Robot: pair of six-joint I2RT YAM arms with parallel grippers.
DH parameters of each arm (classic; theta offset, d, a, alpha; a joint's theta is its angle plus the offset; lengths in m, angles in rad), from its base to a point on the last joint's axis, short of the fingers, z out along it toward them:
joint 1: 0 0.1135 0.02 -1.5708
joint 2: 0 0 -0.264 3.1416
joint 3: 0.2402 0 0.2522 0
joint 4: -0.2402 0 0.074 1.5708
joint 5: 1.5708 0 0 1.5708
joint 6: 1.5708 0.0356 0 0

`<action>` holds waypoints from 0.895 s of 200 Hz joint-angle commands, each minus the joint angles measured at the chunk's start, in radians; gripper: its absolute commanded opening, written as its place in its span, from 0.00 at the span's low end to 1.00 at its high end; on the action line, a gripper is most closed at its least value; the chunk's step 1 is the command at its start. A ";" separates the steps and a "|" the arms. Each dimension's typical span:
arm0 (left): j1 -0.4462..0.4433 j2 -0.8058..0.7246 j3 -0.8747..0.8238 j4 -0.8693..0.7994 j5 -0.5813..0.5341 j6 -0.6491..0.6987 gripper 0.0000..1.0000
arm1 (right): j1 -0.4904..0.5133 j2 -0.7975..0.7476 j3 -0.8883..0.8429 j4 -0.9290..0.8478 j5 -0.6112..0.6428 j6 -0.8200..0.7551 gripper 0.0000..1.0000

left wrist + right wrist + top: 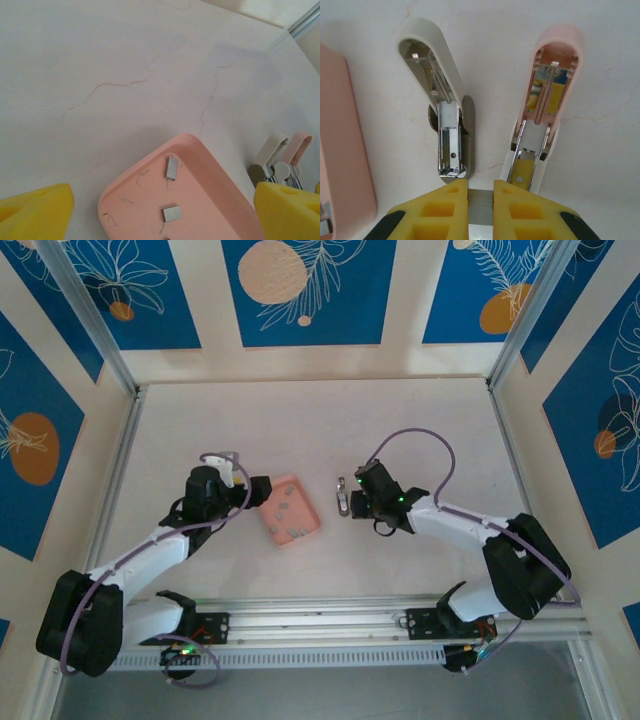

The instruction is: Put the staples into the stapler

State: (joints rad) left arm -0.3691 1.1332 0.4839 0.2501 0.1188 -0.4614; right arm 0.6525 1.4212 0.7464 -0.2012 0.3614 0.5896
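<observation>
My right gripper (481,186) is shut on a grey strip of staples (481,207), pinched between its yellow fingers. Just ahead of it two staplers lie open on the table: a white one with a chrome channel (449,145) on the left, and a pink one with a spring (547,90) on the right. Seen from above, the staplers sit at the tip of the right gripper (354,502). My left gripper (160,220) is open over the pink tray (220,185). Loose staples (171,167) lie in the tray between its yellow fingers (35,210).
The pink tray (290,510) lies between the two arms, a little left of the staplers. Its edge (340,150) shows at the left of the right wrist view. A metal rail (330,620) runs along the near edge, and patterned walls enclose the table.
</observation>
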 commanded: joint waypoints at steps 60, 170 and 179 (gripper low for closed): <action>-0.008 -0.006 0.008 -0.006 -0.040 -0.007 0.93 | 0.023 0.111 0.119 0.035 -0.035 -0.082 0.16; -0.008 0.017 0.023 -0.009 -0.039 0.010 0.94 | 0.030 0.204 0.157 0.039 -0.046 -0.085 0.16; -0.008 0.018 0.023 -0.008 -0.038 0.010 0.94 | 0.030 0.208 0.156 0.042 -0.045 -0.079 0.16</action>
State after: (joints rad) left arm -0.3695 1.1446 0.4835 0.2462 0.0944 -0.4633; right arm 0.6750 1.6123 0.8803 -0.1711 0.3317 0.5205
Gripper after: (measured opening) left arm 0.935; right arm 0.164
